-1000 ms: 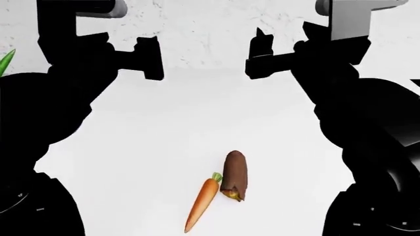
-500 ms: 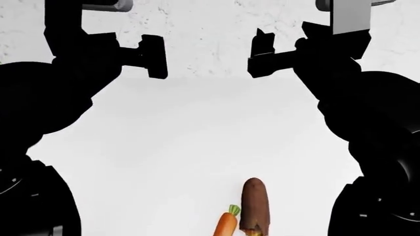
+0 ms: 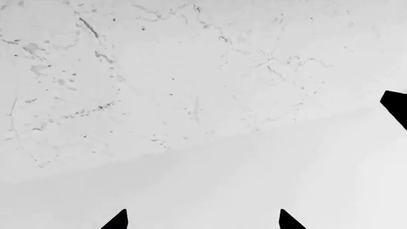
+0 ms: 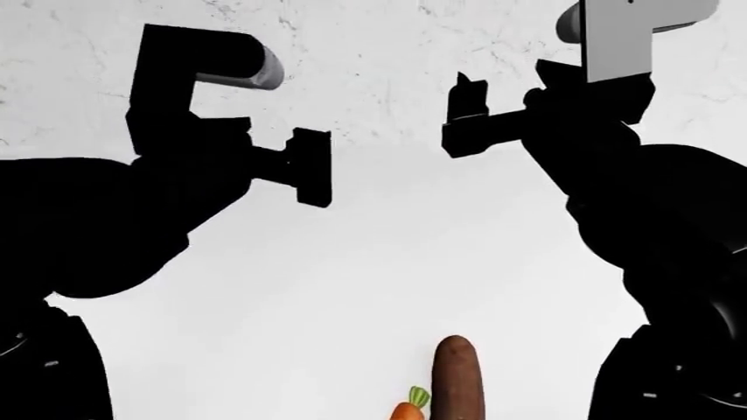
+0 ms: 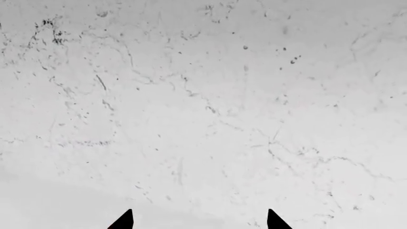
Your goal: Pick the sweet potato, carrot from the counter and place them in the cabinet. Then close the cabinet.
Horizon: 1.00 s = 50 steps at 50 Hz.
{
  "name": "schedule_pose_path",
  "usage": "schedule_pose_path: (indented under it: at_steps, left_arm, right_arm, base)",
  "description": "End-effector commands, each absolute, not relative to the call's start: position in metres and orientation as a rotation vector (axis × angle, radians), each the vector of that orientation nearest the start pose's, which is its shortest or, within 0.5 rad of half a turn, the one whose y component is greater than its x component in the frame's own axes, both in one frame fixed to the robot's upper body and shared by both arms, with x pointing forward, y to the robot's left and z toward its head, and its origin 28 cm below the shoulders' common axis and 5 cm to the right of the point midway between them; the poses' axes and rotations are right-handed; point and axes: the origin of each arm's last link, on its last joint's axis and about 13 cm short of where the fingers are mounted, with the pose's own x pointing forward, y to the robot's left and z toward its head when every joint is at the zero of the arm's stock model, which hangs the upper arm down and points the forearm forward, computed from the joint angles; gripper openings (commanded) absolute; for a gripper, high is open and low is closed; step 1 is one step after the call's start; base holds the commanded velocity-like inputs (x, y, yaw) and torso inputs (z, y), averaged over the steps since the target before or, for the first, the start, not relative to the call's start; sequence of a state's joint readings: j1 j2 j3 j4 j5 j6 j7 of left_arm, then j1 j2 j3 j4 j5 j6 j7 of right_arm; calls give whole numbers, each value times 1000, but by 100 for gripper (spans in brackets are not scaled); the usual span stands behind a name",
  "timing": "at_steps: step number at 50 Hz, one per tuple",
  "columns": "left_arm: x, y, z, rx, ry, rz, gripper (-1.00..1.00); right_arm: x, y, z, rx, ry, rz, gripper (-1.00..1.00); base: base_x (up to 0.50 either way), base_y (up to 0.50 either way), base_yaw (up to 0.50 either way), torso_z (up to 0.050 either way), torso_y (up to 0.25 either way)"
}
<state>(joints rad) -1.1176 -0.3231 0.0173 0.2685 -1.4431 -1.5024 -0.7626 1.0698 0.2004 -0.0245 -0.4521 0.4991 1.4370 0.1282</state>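
The reddish-brown sweet potato (image 4: 457, 378) lies on the white counter (image 4: 350, 262) at the bottom edge of the head view. Just to its left, only the green stub and orange top of the carrot (image 4: 408, 409) show. My left gripper (image 4: 311, 166) hangs above the counter's far part, well beyond both vegetables. My right gripper (image 4: 464, 115) is held higher, near the marbled wall. In the wrist views the left gripper (image 3: 203, 222) and the right gripper (image 5: 199, 222) are open, with only counter and wall between their fingertips. The cabinet is out of view.
A white marbled wall (image 4: 373, 52) rises behind the counter. My two dark arms fill the left side (image 4: 94, 227) and right side (image 4: 666, 227) of the head view. A black tip of the right gripper (image 3: 397, 107) shows at the edge of the left wrist view.
The head view has shifted, so the sweet potato and carrot slid down to the frame's bottom edge. My left gripper has moved lower and toward the middle. The right gripper has barely moved.
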Motion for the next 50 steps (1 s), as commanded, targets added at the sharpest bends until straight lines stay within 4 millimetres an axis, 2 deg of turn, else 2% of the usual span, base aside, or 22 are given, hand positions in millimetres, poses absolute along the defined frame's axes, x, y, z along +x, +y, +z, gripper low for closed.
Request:
schedule_pose_path:
  at_steps: [1, 12, 20, 31, 42, 50]
  left_arm:
    - [208, 207, 290, -35, 455, -540, 100]
    - [168, 200, 283, 10, 588, -647, 100]
    - [143, 195, 271, 45, 675, -719, 100]
    - [124, 192, 259, 60, 745, -776, 100]
    - [125, 185, 246, 68, 755, -789, 100]
    - [141, 175, 236, 98, 715, -752, 100]
  right_arm:
    - [280, -112, 289, -87, -35, 189, 100]
    - [279, -114, 285, -86, -31, 177, 100]
    - [279, -114, 283, -87, -28, 177, 100]
    - [279, -115, 277, -82, -17, 177, 100]
    - [279, -114, 272, -75, -10, 181, 100]
    - [279, -114, 269, -74, -5, 184, 100]
  base:
    - [0, 0, 0, 0, 0]
    - [0, 0, 0, 0, 0]
    - [0, 0, 0, 0, 0]
    - [0, 0, 0, 0, 0]
    - [0, 0, 0, 0, 0]
    - [0, 0, 0, 0, 0]
